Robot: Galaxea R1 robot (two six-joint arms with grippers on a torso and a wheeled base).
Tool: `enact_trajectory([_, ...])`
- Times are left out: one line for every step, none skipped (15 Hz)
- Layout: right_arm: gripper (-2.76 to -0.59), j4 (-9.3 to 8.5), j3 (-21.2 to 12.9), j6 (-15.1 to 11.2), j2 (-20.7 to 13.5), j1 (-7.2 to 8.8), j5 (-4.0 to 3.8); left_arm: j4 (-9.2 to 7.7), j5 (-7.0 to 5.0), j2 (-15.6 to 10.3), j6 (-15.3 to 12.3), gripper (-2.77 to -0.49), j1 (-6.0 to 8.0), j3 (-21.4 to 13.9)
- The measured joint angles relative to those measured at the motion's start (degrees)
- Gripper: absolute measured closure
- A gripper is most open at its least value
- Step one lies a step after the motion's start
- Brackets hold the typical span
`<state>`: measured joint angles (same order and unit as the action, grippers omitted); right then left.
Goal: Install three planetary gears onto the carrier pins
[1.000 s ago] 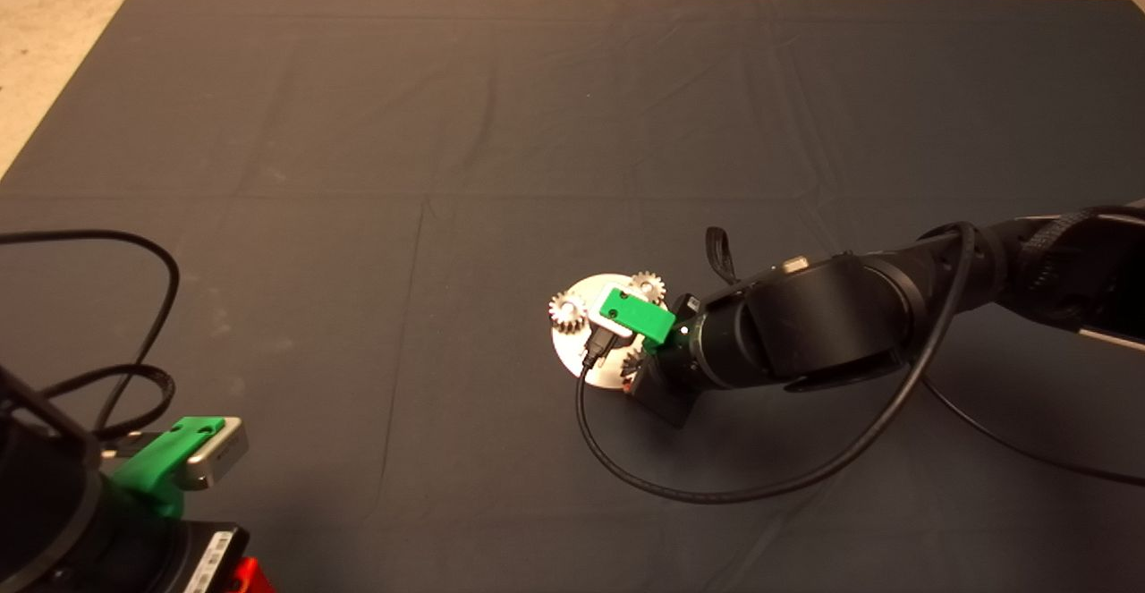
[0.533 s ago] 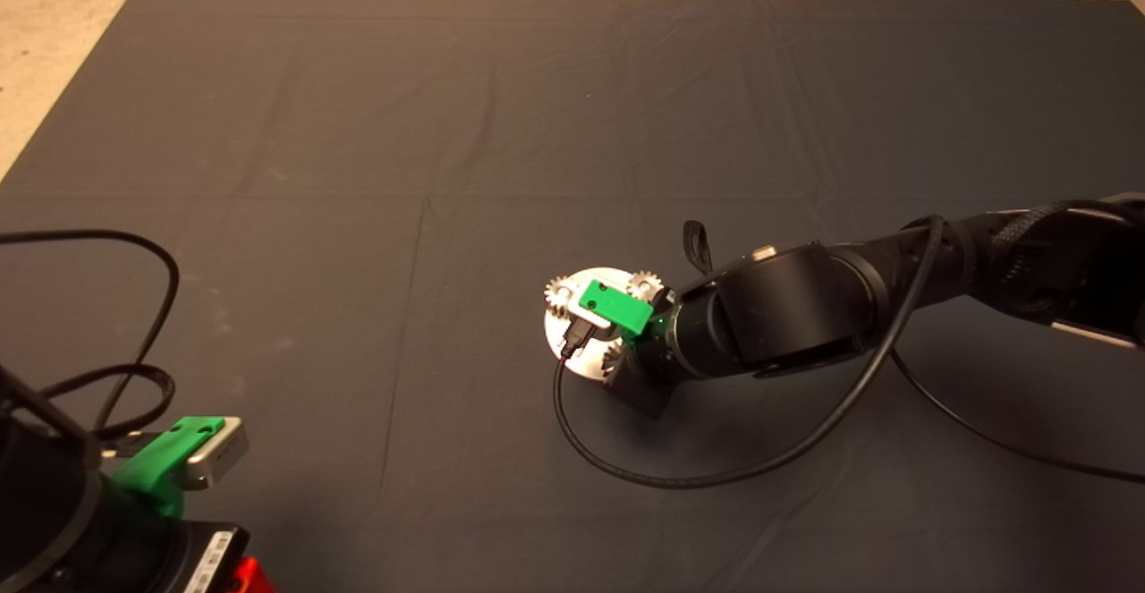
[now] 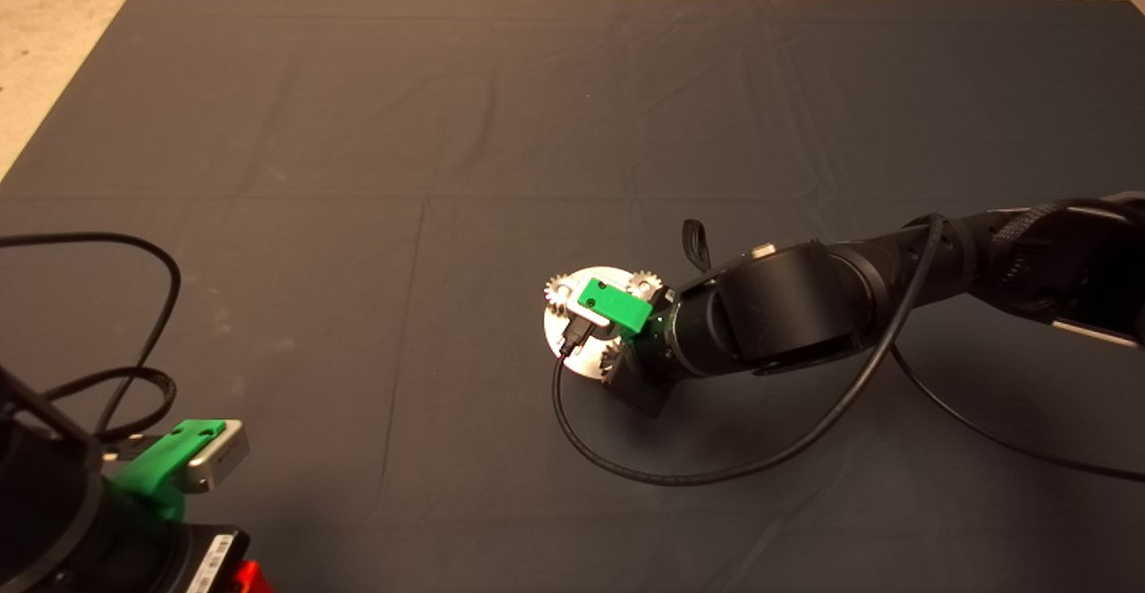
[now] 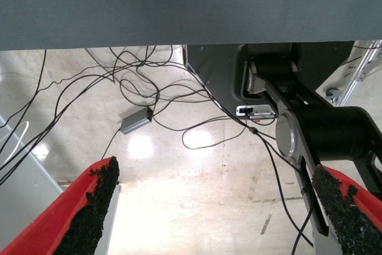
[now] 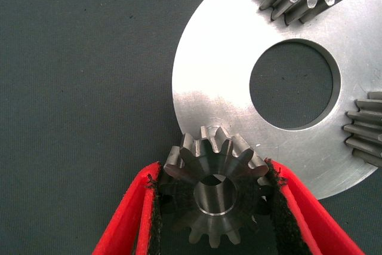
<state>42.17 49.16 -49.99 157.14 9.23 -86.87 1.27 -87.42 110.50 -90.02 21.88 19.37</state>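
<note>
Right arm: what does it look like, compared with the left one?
The right arm is black and cylindrical, trailed by a looping black cable, ending in a green gripper with red fingers lined with rough black pads. The left gripper matches: green mount, red fingers, black pads.

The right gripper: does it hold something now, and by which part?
The right gripper holds a planetary gear, its fingers pressing on the toothed rim from two opposite sides, at the disc's edge. The left gripper, parked, holds nothing.
</note>
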Motion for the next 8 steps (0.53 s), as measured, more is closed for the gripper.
enact_trajectory([-1.02, 0.00, 0.0, 0.0, 0.0, 0.02, 0.02, 0.02, 0.02, 0.0, 0.0, -2.33, 0.00, 0.0])
enact_trajectory([-1.02, 0.00, 0.0, 0.0, 0.0, 0.00, 0.05, 0.02, 0.02, 0.0, 0.0, -2.33, -0.11, 0.0])
enact_trajectory([-1.02, 0.00, 0.0, 0.0, 0.0, 0.02, 0.07, 0.00, 0.02, 0.0, 0.0, -2.33, -0.15, 0.0])
enact_trajectory([-1.02, 0.00, 0.1, 0.0, 0.0, 0.02, 0.10, 0.02, 0.00, 0.0, 0.0, -2.33, -0.15, 0.0])
enact_trajectory([-1.02, 0.00, 0.1, 0.0, 0.0, 0.02, 0.11, 0.00, 0.02, 0.0, 0.0, -2.33, -0.15, 0.0])
enact_trajectory([-1.02, -0.02, 0.1, 0.0, 0.0, 0.02, 0.16, 0.00, 0.02, 0.0, 0.0, -2.33, -0.15, 0.0])
enact_trajectory([-1.02, -0.02, 0.1, 0.0, 0.0, 0.06, 0.18, 0.02, 0.01, 0.0, 0.0, -2.33, -0.15, 0.0])
enact_trajectory([-1.02, -0.11, 0.3, 0.0, 0.0, 0.17, 0.32, 0.00, 0.02, 0.0, 0.0, -2.33, -0.15, 0.0])
